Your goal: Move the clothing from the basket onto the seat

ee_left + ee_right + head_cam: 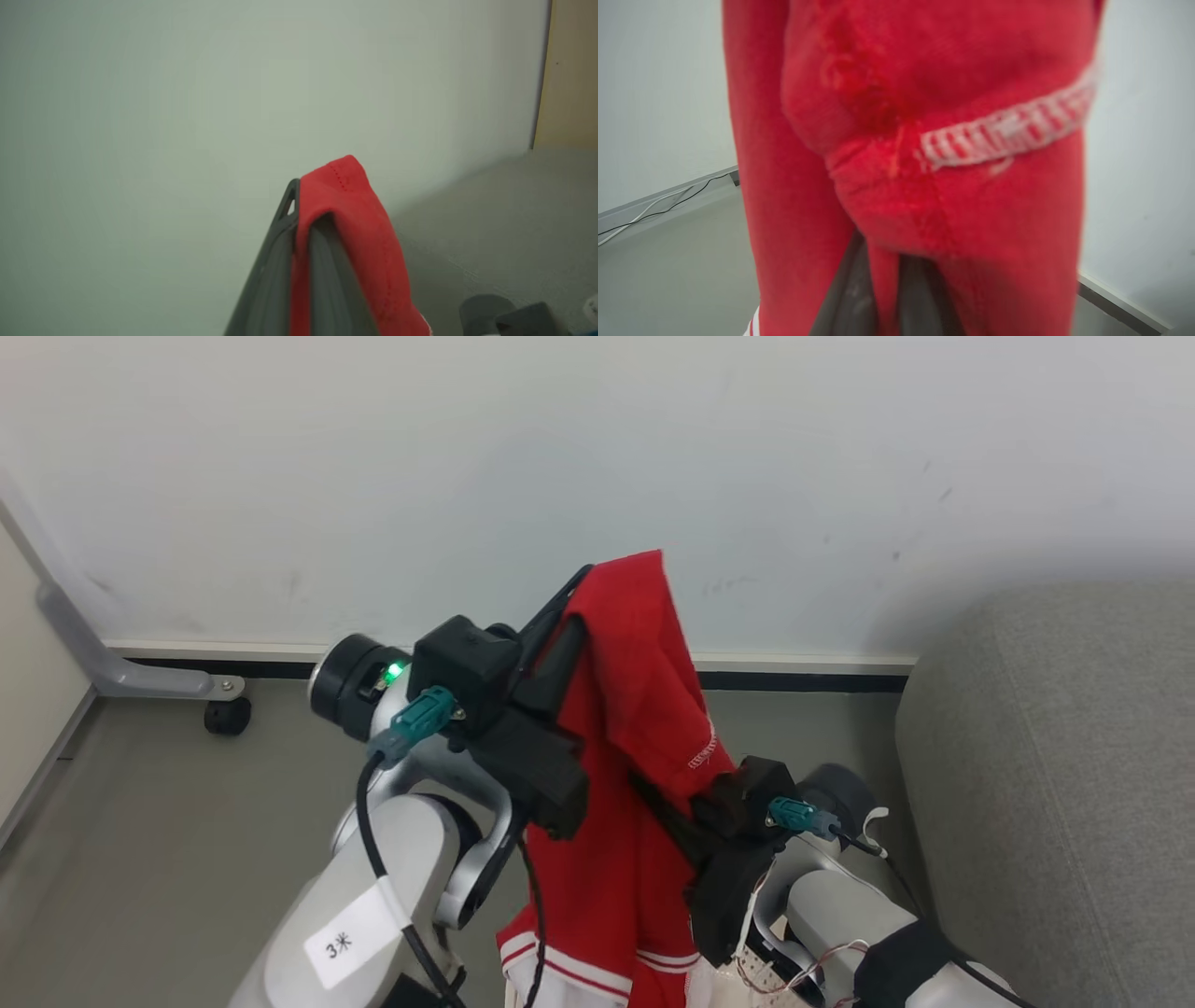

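Note:
A bright red garment of the clothing point(644, 709) with white striped trim hangs in the air in front of the wall. My left gripper point(579, 602) is raised and shut on its top fold, and the fabric point(355, 219) drapes over the dark fingertips. Lower down, my right gripper point(649, 789) is shut on a bunch of the same cloth point(934, 186), pinched between its fingers point(850, 298). The light grey seat point(1055, 775) stands to the right of both arms. A cream perforated bit at the bottom edge may be the basket point(761, 982), mostly hidden under the garment and the right arm.
A white wall with a dark baseboard point(803, 679) runs behind. A grey metal leg with a black caster point(227, 714) stands on the grey floor at left. A cable point(658, 210) lies along the baseboard.

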### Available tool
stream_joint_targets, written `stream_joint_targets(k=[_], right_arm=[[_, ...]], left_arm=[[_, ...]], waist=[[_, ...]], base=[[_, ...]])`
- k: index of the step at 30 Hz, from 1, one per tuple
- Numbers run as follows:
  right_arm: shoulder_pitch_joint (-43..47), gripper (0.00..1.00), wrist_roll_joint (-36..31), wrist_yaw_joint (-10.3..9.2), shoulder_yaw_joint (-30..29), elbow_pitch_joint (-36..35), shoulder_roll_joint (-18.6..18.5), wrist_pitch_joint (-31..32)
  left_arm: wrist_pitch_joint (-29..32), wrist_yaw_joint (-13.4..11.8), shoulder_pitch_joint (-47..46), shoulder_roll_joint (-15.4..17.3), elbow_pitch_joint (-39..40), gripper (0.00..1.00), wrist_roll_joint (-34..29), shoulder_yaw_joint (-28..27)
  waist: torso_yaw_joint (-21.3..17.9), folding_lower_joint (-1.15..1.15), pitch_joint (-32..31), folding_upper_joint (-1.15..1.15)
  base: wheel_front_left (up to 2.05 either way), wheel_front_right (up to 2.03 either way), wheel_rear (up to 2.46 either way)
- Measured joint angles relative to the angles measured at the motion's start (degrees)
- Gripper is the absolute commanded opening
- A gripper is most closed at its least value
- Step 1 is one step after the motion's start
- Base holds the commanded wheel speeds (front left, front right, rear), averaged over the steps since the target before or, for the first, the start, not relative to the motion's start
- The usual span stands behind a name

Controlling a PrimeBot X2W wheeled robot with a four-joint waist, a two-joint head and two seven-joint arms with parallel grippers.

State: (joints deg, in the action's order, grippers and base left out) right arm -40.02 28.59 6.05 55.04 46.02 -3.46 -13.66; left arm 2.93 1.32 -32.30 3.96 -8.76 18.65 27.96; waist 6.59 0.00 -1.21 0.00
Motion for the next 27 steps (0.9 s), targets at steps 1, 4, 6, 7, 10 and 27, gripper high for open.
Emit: stream_joint_targets(k=[1, 4, 6, 7, 10, 27], right_arm=[[0.4, 0.0, 0.2, 0.0, 0.0, 0.1, 0.0, -0.1], [1.4, 0.0, 0.2, 0.0, -0.1, 0.5, 0.0, -0.1], [2.2, 0.0, 0.3, 0.01, -0.3, 0.8, 0.0, -0.4], [2.5, 0.0, 0.4, 0.01, -0.6, 0.8, 0.0, -0.5], [3.3, 0.0, 0.6, 0.01, -1.6, 0.8, 0.0, -0.6], [7.1, 0.0, 1.7, -3.12, -11.4, -8.2, -6.6, -0.6]], left_arm=[[0.0, -0.3, 0.5, 0.5, -0.4, 0.0, 0.1, -0.4], [0.0, -0.4, 1.6, 1.3, -1.2, 0.0, 0.8, -1.3], [0.0, -0.9, 2.6, 1.7, -1.8, 0.0, 1.5, -1.8], [0.0, -0.9, 3.1, 2.0, -2.1, 0.09, 1.5, -2.0], [-0.3, -1.4, 4.1, 2.4, -2.7, 0.49, 1.9, -2.9], [-6.9, -2.5, 12.6, 3.7, -3.3, 1.0, 4.0, -6.4]], waist=[[-0.4, 0.0, 0.0, 0.0], [-1.2, 0.0, 0.1, 0.0], [-2.1, 0.0, 0.2, 0.0], [-2.6, 0.0, 0.2, 0.0], [-4.0, 0.0, 0.2, 0.0], [-11.3, 0.0, 0.3, 0.0]], base=[[0.0, 0.0, 0.0], [0.0, 0.0, 0.0], [0.0, 0.0, 0.0], [0.0, 0.0, 0.0], [0.0, 0.0, 0.0], [0.0, 0.0, 0.0]])
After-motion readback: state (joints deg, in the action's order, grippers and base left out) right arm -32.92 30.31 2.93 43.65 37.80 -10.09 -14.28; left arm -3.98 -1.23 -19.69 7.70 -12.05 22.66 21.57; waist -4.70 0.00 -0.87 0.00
